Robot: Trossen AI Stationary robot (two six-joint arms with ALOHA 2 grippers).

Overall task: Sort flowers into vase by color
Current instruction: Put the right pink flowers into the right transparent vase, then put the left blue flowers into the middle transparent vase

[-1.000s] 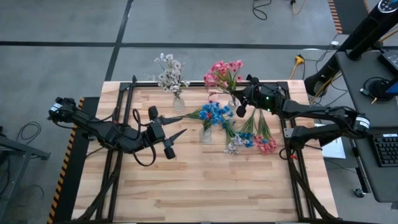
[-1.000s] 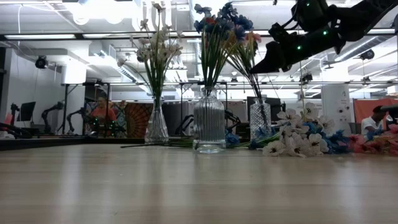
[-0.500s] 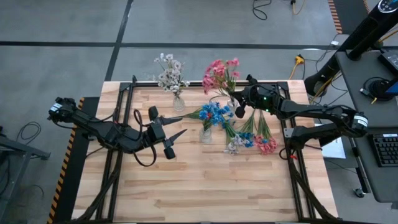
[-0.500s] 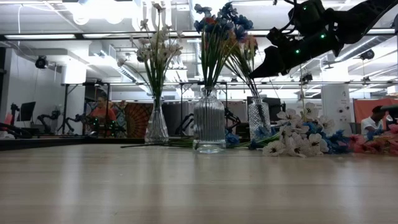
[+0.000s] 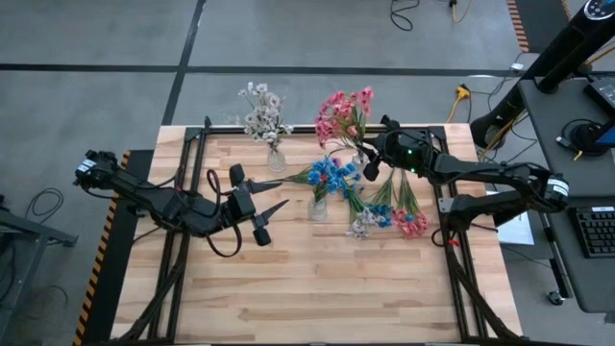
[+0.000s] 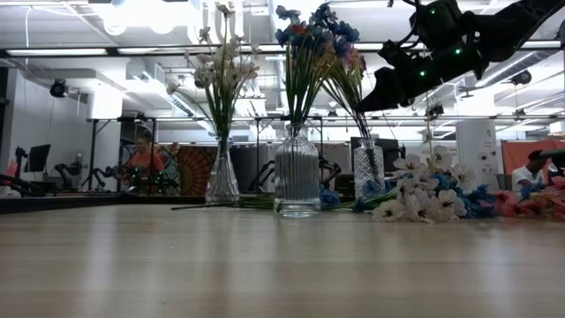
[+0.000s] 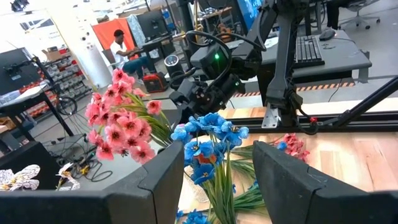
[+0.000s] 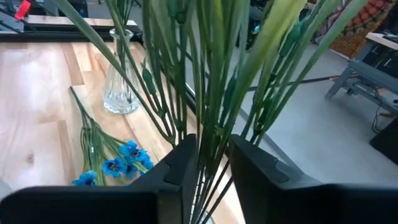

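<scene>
Three glass vases stand on the table: one with white flowers (image 5: 276,159), one with blue flowers (image 5: 318,208), one with pink flowers (image 5: 359,157). My right gripper (image 5: 369,172) hovers above the pink vase (image 6: 369,172), slightly open around that bunch's green stems. Loose sprays with blue, white and pink blossoms lie in a pile (image 5: 384,211) on the table near the right arm. A single blue spray (image 8: 112,163) lies flat between the vases. My left gripper (image 5: 279,192) waits open, left of the blue vase, holding nothing. My right gripper has the pink flowers' green stems (image 8: 208,124) between its two fingers, above the vase mouth and below the blossoms. Its fingers (image 8: 180,168) lie across the stems, slanting down from the table's right. The stems stand roughly upright with their lower ends in the vase (image 6: 369,172).
The table is framed by black rails (image 5: 192,173) along its left and right sides. The near half of the wooden top (image 5: 317,288) holds nothing. Beyond the far edge, people sit at desks (image 6: 146,159) in the room.
My right gripper has barely moved, staying around the stems. The pink blossoms swayed a little to the left and came back, while the stems' lower ends stayed in the vase.
</scene>
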